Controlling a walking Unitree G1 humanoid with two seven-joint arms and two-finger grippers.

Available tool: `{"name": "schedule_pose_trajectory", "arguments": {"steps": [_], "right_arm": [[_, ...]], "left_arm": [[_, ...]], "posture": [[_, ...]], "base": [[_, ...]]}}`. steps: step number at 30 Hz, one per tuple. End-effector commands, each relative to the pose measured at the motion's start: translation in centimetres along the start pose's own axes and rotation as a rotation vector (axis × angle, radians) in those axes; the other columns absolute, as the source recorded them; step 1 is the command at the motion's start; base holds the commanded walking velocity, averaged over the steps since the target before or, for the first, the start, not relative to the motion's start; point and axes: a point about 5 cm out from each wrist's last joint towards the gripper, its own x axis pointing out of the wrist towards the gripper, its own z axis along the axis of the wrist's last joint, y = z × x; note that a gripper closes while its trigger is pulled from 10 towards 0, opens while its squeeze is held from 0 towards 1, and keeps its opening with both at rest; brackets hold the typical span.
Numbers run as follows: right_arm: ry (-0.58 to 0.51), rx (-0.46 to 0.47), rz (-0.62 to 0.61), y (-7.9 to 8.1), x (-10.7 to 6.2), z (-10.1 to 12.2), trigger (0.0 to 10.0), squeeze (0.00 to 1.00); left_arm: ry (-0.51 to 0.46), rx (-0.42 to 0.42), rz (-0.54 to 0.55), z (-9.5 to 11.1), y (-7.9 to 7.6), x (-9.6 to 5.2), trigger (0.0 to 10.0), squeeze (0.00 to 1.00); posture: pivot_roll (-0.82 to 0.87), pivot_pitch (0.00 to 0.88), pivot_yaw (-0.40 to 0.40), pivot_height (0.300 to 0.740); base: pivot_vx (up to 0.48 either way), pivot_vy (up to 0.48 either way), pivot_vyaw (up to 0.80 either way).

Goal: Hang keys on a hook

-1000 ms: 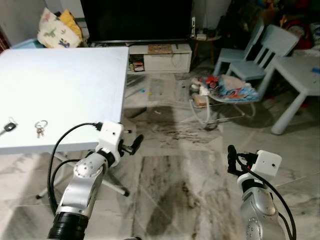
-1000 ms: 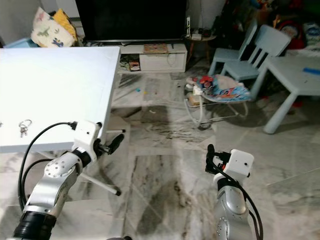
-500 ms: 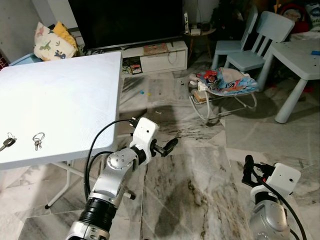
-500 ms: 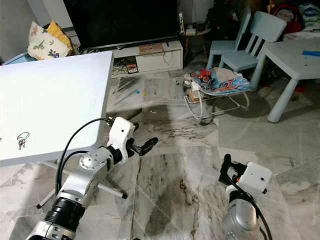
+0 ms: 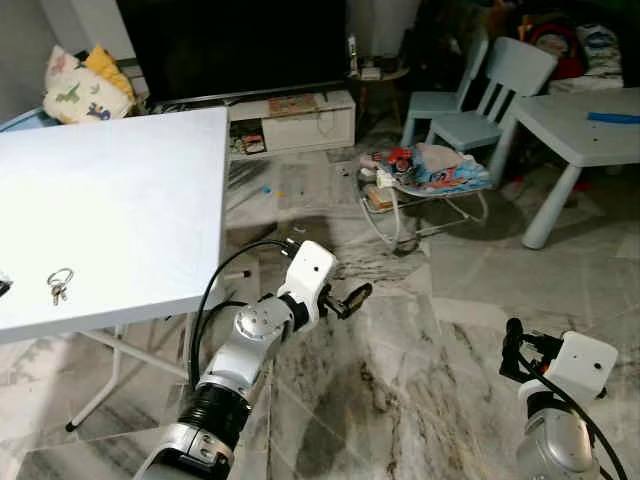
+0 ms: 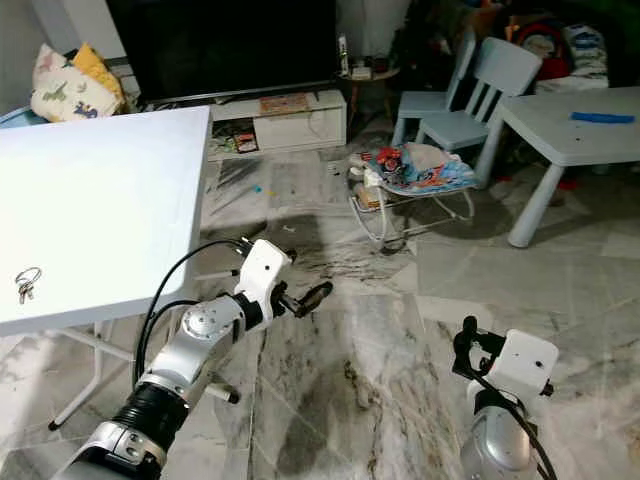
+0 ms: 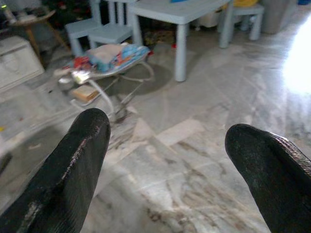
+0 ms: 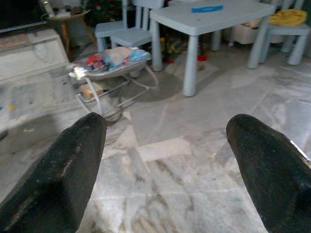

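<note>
Left eye view: keys unmoved on white table; left gripper, right gripper spread, empty, turning away.

Marble floor, big dark TV over a white stand, pale blue kids' table and chairs.

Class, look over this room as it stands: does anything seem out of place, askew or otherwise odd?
Yes. A baby bouncer heaped with toys and cloth stands in the middle of the stained marble floor, beside the chairs. The keys lie loose near the white table's front edge, with the open left gripper off past its corner.
</note>
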Motion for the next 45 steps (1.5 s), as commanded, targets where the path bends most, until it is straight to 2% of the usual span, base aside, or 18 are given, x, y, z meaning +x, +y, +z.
{"name": "schedule_pose_trajectory", "arguments": {"steps": [1, 6, 8, 9, 13, 18, 21, 24, 27, 29, 35, 39, 45], "right_arm": [[-0.022, 0.008, -0.009, 0.4, 0.2, 0.4, 10.0, 0.00], [-0.041, -0.003, -0.020, 0.6, 0.0, 0.7, 10.0, 0.00], [-0.064, -0.025, -0.006, 0.5, -0.9, 1.5, 10.0, 0.00], [-0.064, -0.028, -0.004, 0.4, -1.1, 1.6, 10.0, 0.00], [-0.049, -0.068, 0.083, 0.6, -1.5, 1.8, 10.0, 0.00], [-0.063, -0.072, 0.108, 1.2, -0.6, 2.5, 10.0, 0.00], [-0.086, -0.056, 0.112, 2.1, 0.2, 2.9, 10.0, 0.00], [-0.081, -0.054, 0.110, 2.2, 0.1, 2.9, 10.0, 0.00], [-0.058, -0.043, 0.106, 2.2, 0.1, 2.5, 10.0, 0.00], [-0.048, -0.033, 0.111, 2.4, 0.3, 2.4, 10.0, 0.00], [-0.050, -0.031, 0.121, 2.8, 0.6, 2.5, 10.0, 0.00], [-0.065, -0.036, 0.124, 2.7, 0.9, 2.7, 10.0, 0.00], [-0.070, -0.037, 0.123, 2.9, 0.8, 2.8, 10.0, 0.00]], "left_arm": [[0.029, 0.006, -0.005, -0.8, 0.2, -0.4, 10.0, 0.00], [0.053, -0.045, 0.037, -1.8, 0.7, -1.2, 10.0, 0.00], [0.045, -0.097, 0.105, -2.7, 1.1, -1.6, 10.0, 0.00], [0.042, -0.104, 0.116, -2.8, 1.2, -1.7, 10.0, 0.00], [0.012, -0.145, 0.188, -2.5, 1.0, -1.5, 10.0, 0.00], [-0.001, -0.162, 0.224, -2.6, 0.9, -1.7, 10.0, 0.00], [0.005, -0.188, 0.262, -3.4, 1.2, -2.5, 10.0, 0.00], [0.006, -0.174, 0.275, -3.4, 1.2, -2.5, 10.0, 0.00], [-0.012, -0.151, 0.273, -2.5, 1.4, -2.1, 10.0, 0.00], [-0.022, -0.142, 0.301, -2.0, 2.1, -2.1, 10.0, 0.00], [-0.016, -0.152, 0.326, -2.0, 2.7, -2.0, 10.0, 0.00], [-0.022, -0.151, 0.323, -1.8, 2.7, -1.9, 10.0, 0.00], [-0.011, -0.141, 0.292, -1.9, 2.0, -1.6, 10.0, 0.00]], "posture": [[-0.09, 0.000, 0.125, 0.740], [-0.11, 0.000, 0.141, 0.740], [-0.15, 0.000, 0.087, 0.740], [-0.15, 0.000, 0.087, 0.740], [-0.11, 0.000, 0.023, 0.740], [-0.09, 0.000, 0.008, 0.740], [-0.10, 0.000, 0.022, 0.740], [-0.07, 0.000, 0.025, 0.740], [-0.06, 0.000, 0.020, 0.740], [-0.06, 0.000, 0.018, 0.740], [-0.05, 0.000, 0.016, 0.740], [-0.05, 0.000, 0.021, 0.740], [-0.06, 0.000, 0.030, 0.740]], "base": [[0.000, 0.000, 0.00], [0.000, 0.000, 0.00], [0.000, 0.000, 0.00], [0.000, 0.000, 0.00], [0.000, 0.000, 0.00], [0.000, 0.000, 0.00], [0.000, 0.000, 0.00], [0.000, 0.000, 0.00], [0.000, 0.000, 0.00], [0.000, 0.000, -0.80], [0.000, 0.000, -0.80], [0.000, 0.000, -0.80], [0.000, 0.000, 0.00]]}}
